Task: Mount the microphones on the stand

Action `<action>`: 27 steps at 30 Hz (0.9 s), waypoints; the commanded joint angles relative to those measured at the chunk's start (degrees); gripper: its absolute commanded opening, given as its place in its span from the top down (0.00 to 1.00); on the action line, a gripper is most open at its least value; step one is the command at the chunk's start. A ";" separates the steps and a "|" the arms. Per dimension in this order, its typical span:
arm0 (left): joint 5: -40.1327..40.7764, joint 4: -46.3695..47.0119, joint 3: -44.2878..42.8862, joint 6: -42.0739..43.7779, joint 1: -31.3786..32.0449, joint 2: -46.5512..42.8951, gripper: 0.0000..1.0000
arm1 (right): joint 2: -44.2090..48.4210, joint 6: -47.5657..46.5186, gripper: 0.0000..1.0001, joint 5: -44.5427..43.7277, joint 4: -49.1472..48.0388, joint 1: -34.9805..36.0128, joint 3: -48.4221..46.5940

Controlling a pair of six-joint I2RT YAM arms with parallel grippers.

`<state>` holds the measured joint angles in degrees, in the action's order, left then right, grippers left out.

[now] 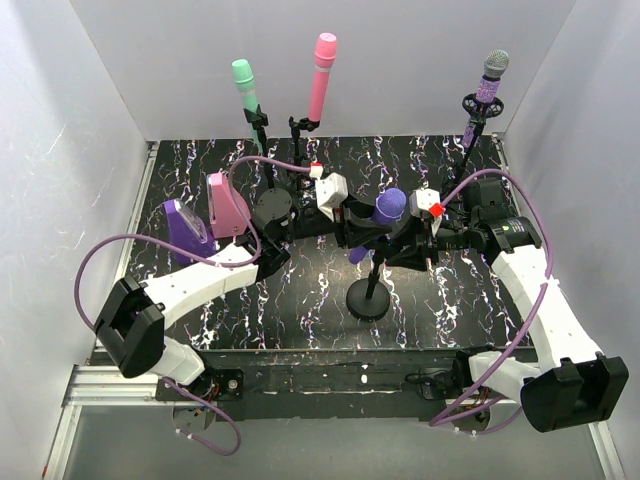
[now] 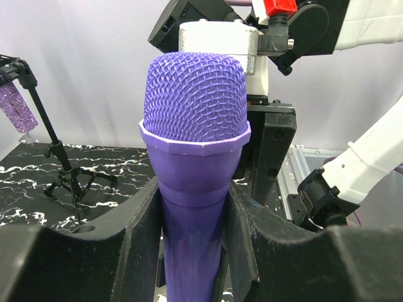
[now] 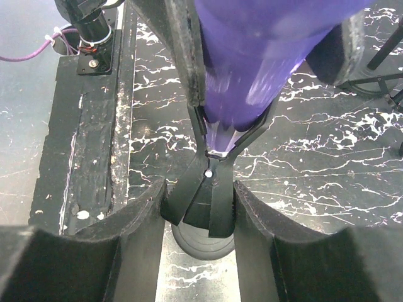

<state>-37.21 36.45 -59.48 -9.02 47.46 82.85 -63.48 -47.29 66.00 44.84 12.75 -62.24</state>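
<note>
The plain purple microphone [image 1: 388,207] is tilted over the middle of the table, and my left gripper [image 1: 366,228] is shut on its handle just below the mesh head [image 2: 194,126]. Its lower body [image 3: 252,56] sits in the jaws of the black clip [image 3: 211,195] on the round-based stand [image 1: 369,299]. My right gripper [image 3: 200,189] straddles the clip's two handles, with a finger against each. The mint green microphone [image 1: 243,80], the pink one [image 1: 324,70] and the glittery purple one [image 1: 490,85] stand in clips on stands along the back wall.
A pink wedge [image 1: 226,205] and a purple wedge [image 1: 186,230] stand at the left by my left arm. A round black base [image 1: 272,212] sits just to the right of them. The glittery microphone's tripod [image 2: 69,179] stands at the back right. White walls close in three sides.
</note>
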 commanded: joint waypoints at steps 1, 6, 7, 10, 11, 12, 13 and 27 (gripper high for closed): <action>-3.74 -0.86 -2.74 -1.62 0.35 0.73 1.00 | 0.55 1.05 0.98 2.47 -0.89 -0.10 -1.13; -2.78 -1.90 -2.57 -0.48 0.35 0.82 1.00 | 1.78 3.25 0.59 1.07 -3.00 -0.10 0.62; -2.52 -2.51 -2.31 0.05 0.35 0.56 1.00 | 2.39 3.69 0.52 0.63 -3.87 -0.01 1.32; -2.08 -3.83 -2.13 1.28 0.35 -0.14 1.00 | 4.15 4.92 0.40 -0.34 -6.43 -0.10 3.26; -1.99 -4.27 -2.21 1.63 0.35 -0.32 1.00 | 4.59 5.19 0.38 -0.60 -6.78 -0.10 3.79; -1.99 -4.71 -2.22 1.81 0.44 -0.41 1.00 | 4.77 5.27 0.36 -0.61 -6.96 -0.18 3.96; -1.99 -4.89 -2.39 2.07 0.35 -0.41 1.00 | 5.03 5.28 0.35 -0.69 -7.05 -0.10 4.14; -5.50 -10.95 -7.13 3.92 0.35 0.56 1.00 | 3.10 3.61 0.97 0.54 -4.41 -0.10 1.42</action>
<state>-39.99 30.11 -62.06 -6.59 47.53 83.85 -59.77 -43.86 65.04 38.57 12.71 -58.43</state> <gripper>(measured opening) 0.364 0.268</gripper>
